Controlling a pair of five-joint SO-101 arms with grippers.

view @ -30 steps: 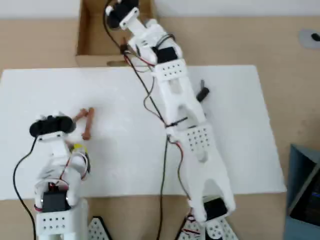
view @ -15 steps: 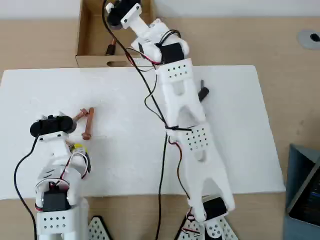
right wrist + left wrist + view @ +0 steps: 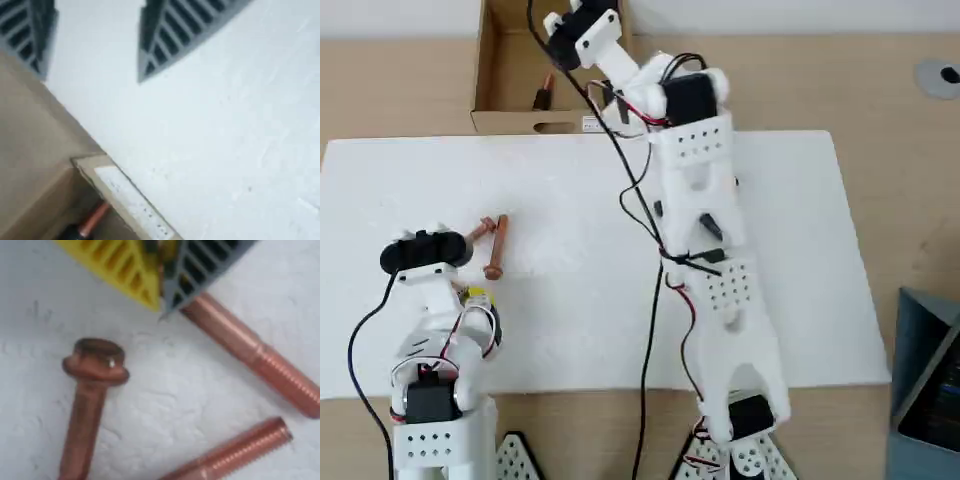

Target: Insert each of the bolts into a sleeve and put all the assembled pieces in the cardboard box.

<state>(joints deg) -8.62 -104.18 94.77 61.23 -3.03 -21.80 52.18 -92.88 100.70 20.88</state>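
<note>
Beyond the mat (image 3: 550, 200), an assembled piece (image 3: 542, 92) now lies in the cardboard box (image 3: 485, 70), clear of your right gripper's (image 3: 92, 75) parted jaws; your left gripper's (image 3: 161, 307) meet.

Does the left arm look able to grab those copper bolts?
Probably yes: the left gripper sits right beside the bolts with nothing between, though its fingers look shut and must open first.

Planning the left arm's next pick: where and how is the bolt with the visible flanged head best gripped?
Take the bolt by its shank just below the head, probably from straight above, closing across it: it lies flat on the white mat, apart from the other bolts.
</note>
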